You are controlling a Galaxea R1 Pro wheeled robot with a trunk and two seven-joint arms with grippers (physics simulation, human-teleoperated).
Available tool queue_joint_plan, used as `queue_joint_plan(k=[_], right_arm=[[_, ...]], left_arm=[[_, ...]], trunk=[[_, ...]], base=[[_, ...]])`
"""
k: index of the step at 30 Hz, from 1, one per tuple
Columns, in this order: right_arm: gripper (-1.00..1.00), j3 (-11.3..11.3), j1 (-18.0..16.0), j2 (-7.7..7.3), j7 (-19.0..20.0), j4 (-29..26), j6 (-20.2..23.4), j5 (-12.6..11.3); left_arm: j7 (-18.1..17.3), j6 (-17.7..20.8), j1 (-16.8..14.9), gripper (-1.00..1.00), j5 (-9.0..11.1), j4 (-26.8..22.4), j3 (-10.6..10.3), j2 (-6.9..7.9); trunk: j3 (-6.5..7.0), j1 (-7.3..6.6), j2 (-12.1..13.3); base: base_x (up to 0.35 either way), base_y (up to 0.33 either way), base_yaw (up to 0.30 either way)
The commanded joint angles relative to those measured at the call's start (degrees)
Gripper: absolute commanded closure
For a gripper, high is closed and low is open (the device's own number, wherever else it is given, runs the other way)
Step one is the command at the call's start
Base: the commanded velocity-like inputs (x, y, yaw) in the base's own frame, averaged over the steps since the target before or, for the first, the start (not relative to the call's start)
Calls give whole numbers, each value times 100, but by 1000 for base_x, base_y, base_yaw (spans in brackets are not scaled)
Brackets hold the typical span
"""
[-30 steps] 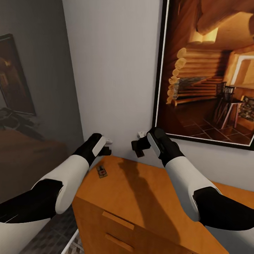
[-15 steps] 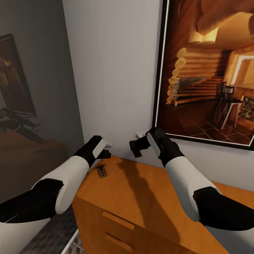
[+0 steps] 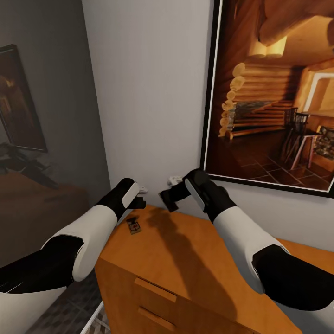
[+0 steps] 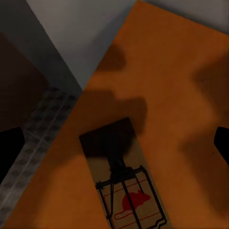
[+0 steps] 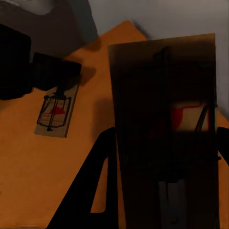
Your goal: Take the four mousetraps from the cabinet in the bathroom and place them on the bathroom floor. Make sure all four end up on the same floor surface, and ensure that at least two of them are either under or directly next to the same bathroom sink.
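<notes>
One mousetrap (image 3: 134, 226) lies flat on the orange-brown cabinet (image 3: 199, 273), near the top's far left corner. My left gripper (image 3: 138, 202) hovers open just above it. In the left wrist view that mousetrap (image 4: 126, 193) shows its red mouse print, with dark fingertips (image 4: 10, 151) wide apart on either side. My right gripper (image 3: 168, 200) is shut on a second mousetrap (image 5: 164, 138), held in the air over the cabinet's back edge, close to the left gripper. The right wrist view also shows the lying mousetrap (image 5: 56, 112) on the wood. Any other mousetraps are out of view.
A large framed log-cabin picture (image 3: 278, 93) hangs on the white wall just behind the cabinet. The cabinet front has slim drawer handles (image 3: 155, 290). At the left a dark, glossy wall mirrors the cabinet and my arms. Grey patterned floor (image 3: 65, 315) lies below the cabinet's left side.
My right gripper has swung left with its mousetrap, closer to the left gripper. The left gripper and the mousetrap on the cabinet have stayed in place.
</notes>
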Motion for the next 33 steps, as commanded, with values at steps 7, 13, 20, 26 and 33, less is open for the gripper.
queue_joint_plan(k=[7,13,20,26,33], right_arm=[[100,164,-6,0,151,-18,27,-45],[100,185,-6,0,176,-26,27,-41],[100,188,-6,0,177,-32,27,-37],[100,182,-6,0,174,-32,27,-35],[100,180,-6,0,152,-31,27,-30]], left_arm=[[43,19,-4,-100,59,-6,-44,4],[43,19,-4,-100,65,-3,-45,4],[52,36,-4,-100,75,2,-18,4],[59,77,-4,-100,90,118,-15,11],[60,90,-4,-100,78,351,335,41]], trunk=[[-7,0,-4],[-7,0,-4],[-7,0,-4],[-7,0,-4],[-7,0,-4]], base=[[0,0,0],[0,0,0],[0,0,0],[0,0,0],[0,0,0]])
